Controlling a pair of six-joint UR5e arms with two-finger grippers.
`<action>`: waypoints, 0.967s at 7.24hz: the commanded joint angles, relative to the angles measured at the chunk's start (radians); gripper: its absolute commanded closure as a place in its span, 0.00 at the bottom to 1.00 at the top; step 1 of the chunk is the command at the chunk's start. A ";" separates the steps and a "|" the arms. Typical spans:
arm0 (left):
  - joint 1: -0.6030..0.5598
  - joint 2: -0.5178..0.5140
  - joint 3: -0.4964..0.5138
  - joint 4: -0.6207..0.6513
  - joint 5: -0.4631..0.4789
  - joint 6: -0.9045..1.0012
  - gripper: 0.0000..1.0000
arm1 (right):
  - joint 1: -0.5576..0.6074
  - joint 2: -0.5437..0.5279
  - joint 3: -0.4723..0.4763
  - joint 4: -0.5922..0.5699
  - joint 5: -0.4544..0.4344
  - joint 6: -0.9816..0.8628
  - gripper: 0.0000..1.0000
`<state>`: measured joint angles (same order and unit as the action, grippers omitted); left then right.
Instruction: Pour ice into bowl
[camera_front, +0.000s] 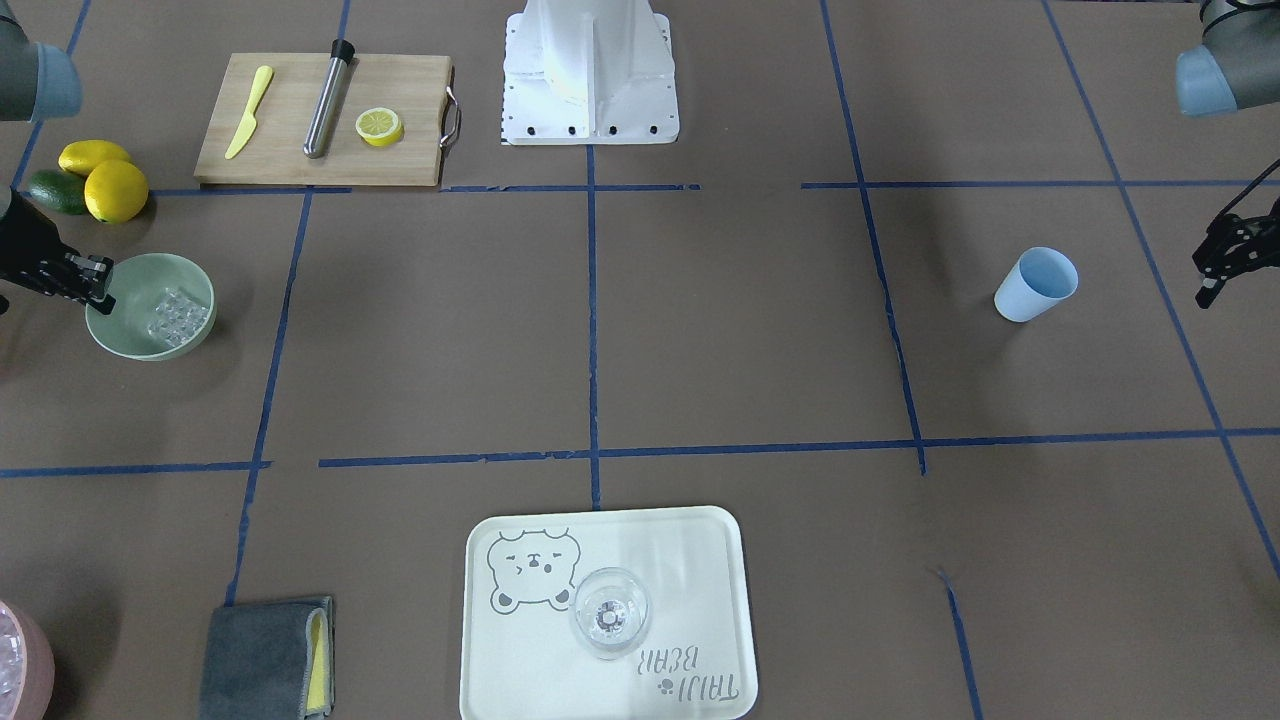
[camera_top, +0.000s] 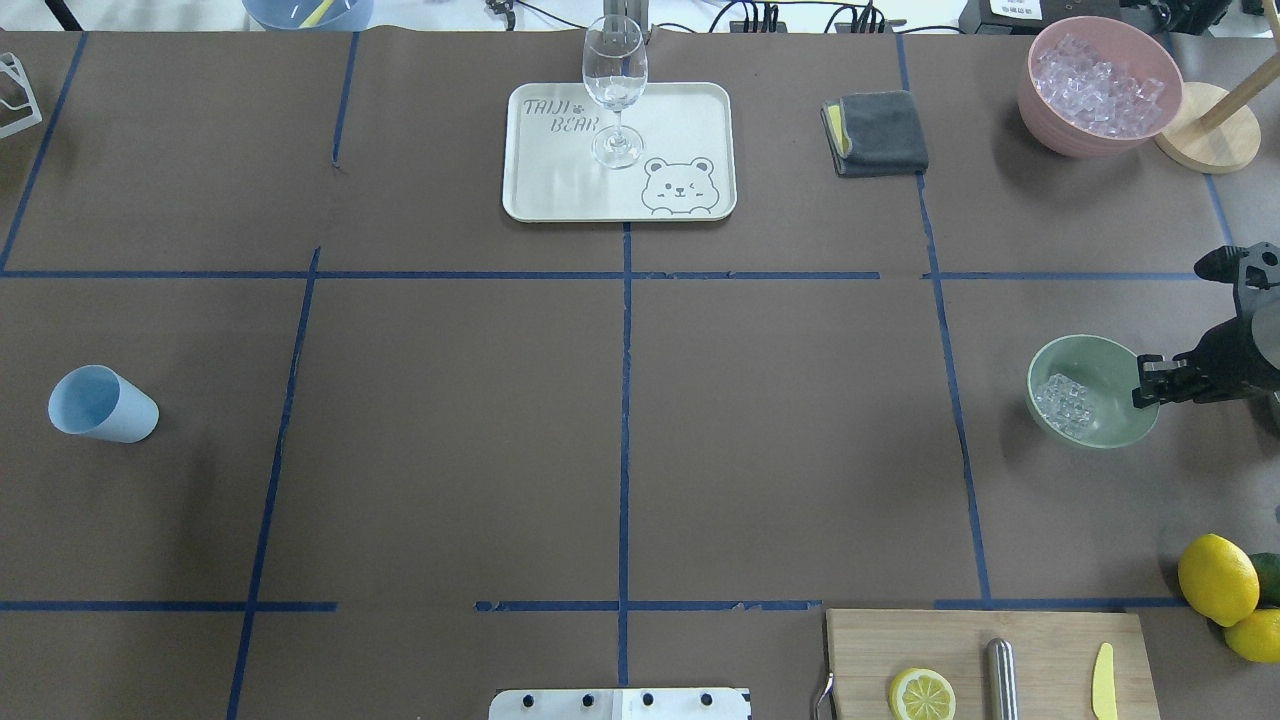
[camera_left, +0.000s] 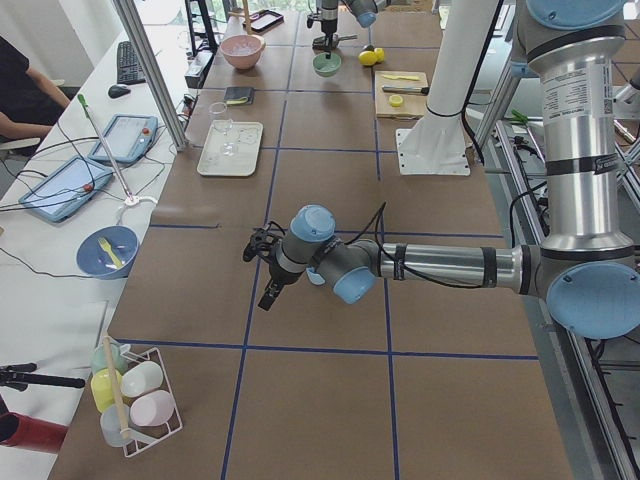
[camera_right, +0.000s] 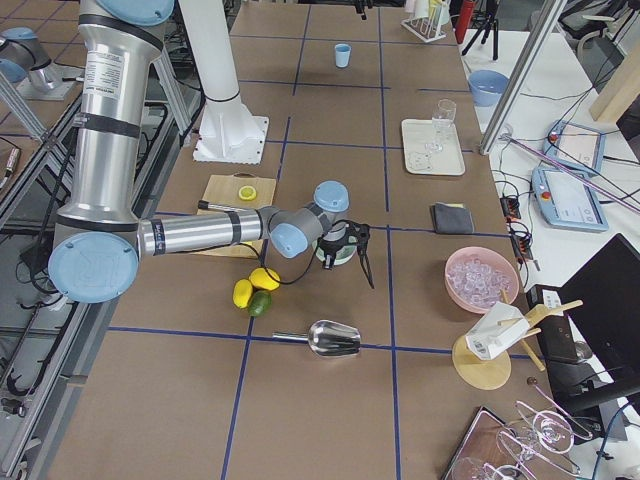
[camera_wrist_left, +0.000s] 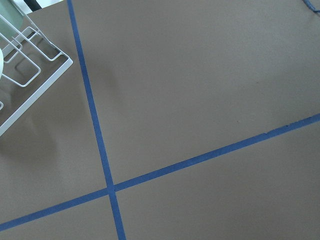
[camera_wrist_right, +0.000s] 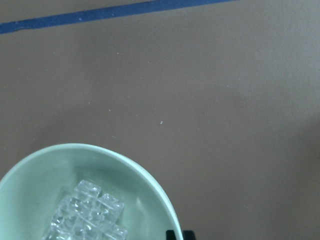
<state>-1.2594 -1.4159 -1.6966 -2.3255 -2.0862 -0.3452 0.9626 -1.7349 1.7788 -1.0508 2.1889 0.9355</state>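
Counter: a brown counter (camera_top: 450, 450) ruled into large squares by blue tape lines (camera_top: 625, 400); the white robot base (camera_front: 590, 70) stands at the top middle of the front-facing view
Bowl: the pale green bowl (camera_top: 1105, 362) sits upright at the right side of the overhead view, about mid height, just right of one upright tape line
Ice: the ice (camera_top: 1066, 405) lies as a small heap of clear cubes inside the bowl, against its lower left wall in the overhead view
Right tool: the right tool (camera_top: 1143, 383) is at the bowl's right rim, coming in from the frame's right edge; the right wrist view shows dark tips at the rim along its bottom edge; it clamps the rim
Left tool: the left tool (camera_front: 1205, 280) hangs at the right edge of the front-facing view, fingers spread with nothing between them; the blue cup (camera_top: 105, 403) stands near it, not touching
Far edge: a pink bowl (camera_top: 1060, 135) of ice sits at the upper right of the overhead view, well apart from the green bowl; a folded grey cloth (camera_top: 880, 132) lies left of it
Near edge: lemons (camera_top: 1217, 578) sit at the lower right, and a wooden cutting board (camera_top: 1050, 640) with a lemon half (camera_top: 922, 694) runs along the bottom edge
Middle: a cream tray (camera_top: 560, 190) with a wine glass (camera_top: 614, 75) sits at the top centre; a wide stretch of brown surface lies between it, the bowl and the cup
Side view: a metal scoop (camera_right: 335, 338) lies on the counter below the fruit in the right exterior view, apart from the bowl
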 joint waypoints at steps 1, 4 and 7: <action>0.000 0.000 0.000 0.000 0.002 0.000 0.00 | -0.001 0.009 -0.035 0.037 0.002 0.011 1.00; -0.002 0.000 -0.002 0.000 0.002 0.000 0.00 | -0.002 0.018 -0.036 0.043 0.002 0.008 0.00; -0.002 0.000 -0.002 0.003 -0.002 0.003 0.00 | 0.110 0.003 -0.022 0.109 0.087 -0.047 0.00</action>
<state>-1.2608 -1.4159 -1.6988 -2.3239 -2.0863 -0.3446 1.0004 -1.7293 1.7471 -0.9552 2.2143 0.9238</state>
